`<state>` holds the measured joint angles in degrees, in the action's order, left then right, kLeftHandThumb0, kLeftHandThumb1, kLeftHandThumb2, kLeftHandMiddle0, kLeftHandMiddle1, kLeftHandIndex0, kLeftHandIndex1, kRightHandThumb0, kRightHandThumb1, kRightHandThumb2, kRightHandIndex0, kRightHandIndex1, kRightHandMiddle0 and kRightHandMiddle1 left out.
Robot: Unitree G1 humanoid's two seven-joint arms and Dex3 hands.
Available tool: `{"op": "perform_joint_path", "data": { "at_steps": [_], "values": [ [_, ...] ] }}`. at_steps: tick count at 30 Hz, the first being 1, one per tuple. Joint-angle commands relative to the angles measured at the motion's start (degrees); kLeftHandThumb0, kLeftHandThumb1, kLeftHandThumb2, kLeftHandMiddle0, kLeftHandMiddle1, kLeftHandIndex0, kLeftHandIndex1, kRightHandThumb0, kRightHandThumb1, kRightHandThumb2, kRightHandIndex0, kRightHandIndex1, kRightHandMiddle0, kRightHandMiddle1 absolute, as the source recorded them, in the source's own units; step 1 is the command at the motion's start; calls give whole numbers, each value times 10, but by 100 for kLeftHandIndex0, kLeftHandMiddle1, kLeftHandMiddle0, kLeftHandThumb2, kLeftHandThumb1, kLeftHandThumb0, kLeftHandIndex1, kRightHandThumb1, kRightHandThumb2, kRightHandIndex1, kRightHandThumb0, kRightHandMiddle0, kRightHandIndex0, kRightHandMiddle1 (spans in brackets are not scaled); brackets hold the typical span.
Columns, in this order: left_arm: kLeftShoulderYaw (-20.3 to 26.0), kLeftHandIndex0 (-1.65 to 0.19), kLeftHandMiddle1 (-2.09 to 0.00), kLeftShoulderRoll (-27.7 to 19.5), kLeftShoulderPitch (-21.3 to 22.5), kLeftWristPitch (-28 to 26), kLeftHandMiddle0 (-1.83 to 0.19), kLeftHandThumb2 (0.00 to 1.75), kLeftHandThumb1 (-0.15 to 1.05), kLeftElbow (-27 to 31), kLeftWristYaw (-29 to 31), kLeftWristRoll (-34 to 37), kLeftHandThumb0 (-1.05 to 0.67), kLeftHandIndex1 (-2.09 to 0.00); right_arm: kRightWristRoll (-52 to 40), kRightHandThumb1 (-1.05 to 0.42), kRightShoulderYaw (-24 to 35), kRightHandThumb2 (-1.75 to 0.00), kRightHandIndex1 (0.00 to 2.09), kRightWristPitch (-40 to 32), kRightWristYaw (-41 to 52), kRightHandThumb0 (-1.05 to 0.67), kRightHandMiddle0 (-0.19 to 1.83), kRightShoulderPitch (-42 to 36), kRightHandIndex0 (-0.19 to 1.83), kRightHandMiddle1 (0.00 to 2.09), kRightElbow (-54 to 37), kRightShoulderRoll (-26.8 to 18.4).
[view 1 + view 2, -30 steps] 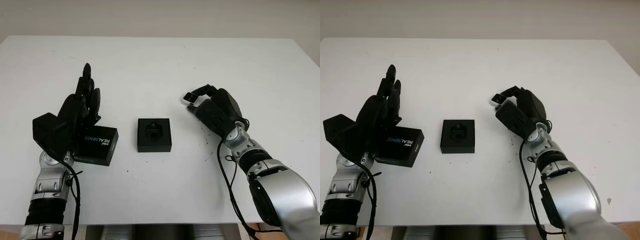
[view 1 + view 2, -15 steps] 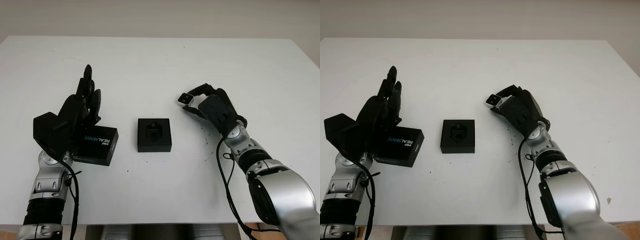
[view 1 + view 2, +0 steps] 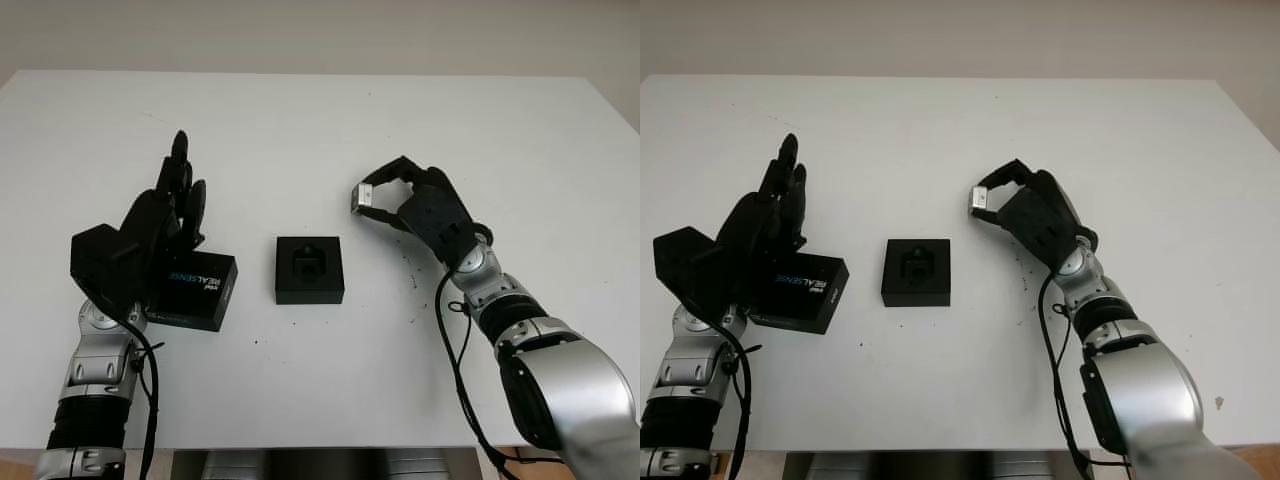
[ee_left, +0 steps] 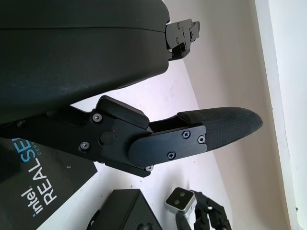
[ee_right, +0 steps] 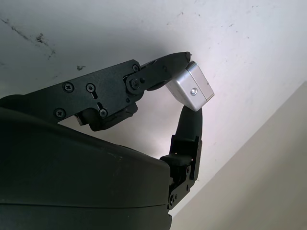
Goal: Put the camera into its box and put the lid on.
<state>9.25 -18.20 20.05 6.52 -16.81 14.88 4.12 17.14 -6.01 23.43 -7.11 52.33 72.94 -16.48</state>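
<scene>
Left eye view: right hand [image 3: 405,205] pinching camera [image 3: 364,198] above bare table [image 3: 420,120], right of box [image 3: 309,269]; left hand [image 3: 160,225] open over lid [image 3: 195,290].

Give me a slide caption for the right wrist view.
Right hand pinching the small silver camera above the white table.

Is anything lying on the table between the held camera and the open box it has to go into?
Nothing visible does. The right hand grips the small silver camera above bare table, to the right of the open box. The lid lies on the box's left side, under the open left hand.
</scene>
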Motion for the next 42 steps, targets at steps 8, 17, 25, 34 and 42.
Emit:
{"op": "perform_joint_path", "data": {
  "at_steps": [8, 17, 25, 34, 42],
  "values": [
    [3, 19, 0, -5, 2, 6, 19, 66, 105, 4, 3, 8, -88, 0, -26, -99, 18, -6, 5, 15, 13, -40, 33, -13, 11, 144, -17, 0],
    [2, 19, 0, -9, 1, 6, 19, 66, 105, 6, 7, 6, -88, 0, -58, -99, 39, -5, 4, 17, 32, -38, 30, -20, 10, 152, -23, 7],
    [3, 19, 0, -8, -1, 3, 19, 65, 105, 10, 6, 9, -89, 0, -165, -99, 111, -6, 3, -9, 123, -35, 24, -28, 3, 157, -56, 38],
    [4, 19, 0, -10, -3, -1, 19, 66, 105, 11, 9, 10, -89, 0, -240, -103, 146, -6, 3, -43, 224, -41, 20, -63, -3, 167, -124, 60],
    [5, 19, 0, -11, -5, -1, 19, 66, 105, 14, 9, 12, -89, 0, -256, -101, 140, -5, 5, -63, 281, -46, 25, -106, -1, 168, -196, 65]
  ]
}}
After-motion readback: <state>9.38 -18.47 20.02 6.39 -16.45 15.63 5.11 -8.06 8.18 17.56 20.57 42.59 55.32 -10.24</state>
